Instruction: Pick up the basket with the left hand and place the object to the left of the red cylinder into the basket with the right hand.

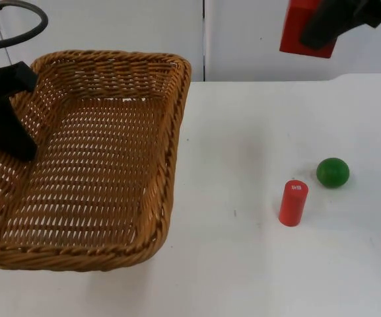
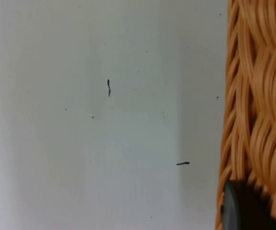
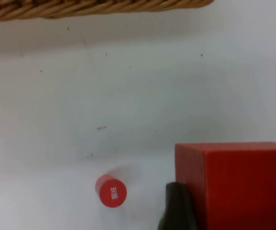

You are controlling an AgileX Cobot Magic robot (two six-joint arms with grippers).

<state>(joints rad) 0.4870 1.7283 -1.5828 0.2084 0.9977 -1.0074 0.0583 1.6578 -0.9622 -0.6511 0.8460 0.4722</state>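
Note:
The wicker basket (image 1: 98, 165) takes up the left of the top view, and my left gripper (image 1: 8, 112) is shut on its left rim. That woven rim (image 2: 257, 110) runs beside a black fingertip (image 2: 238, 211) in the left wrist view. High at the back right, my right gripper (image 1: 319, 33) is shut on a red block (image 1: 302, 26). The right wrist view has this block (image 3: 243, 187) against one black fingertip (image 3: 178, 206). A red cylinder (image 1: 293, 203) stands upright on the table right of the basket, and the right wrist view looks down on the cylinder (image 3: 111, 191).
A green ball (image 1: 333, 172) lies just right of and behind the red cylinder. The basket's edge (image 3: 90, 8) crosses the right wrist view beyond the cylinder. White table (image 1: 243, 264) stretches between basket and cylinder. The grey partition wall (image 1: 243, 39) closes the back.

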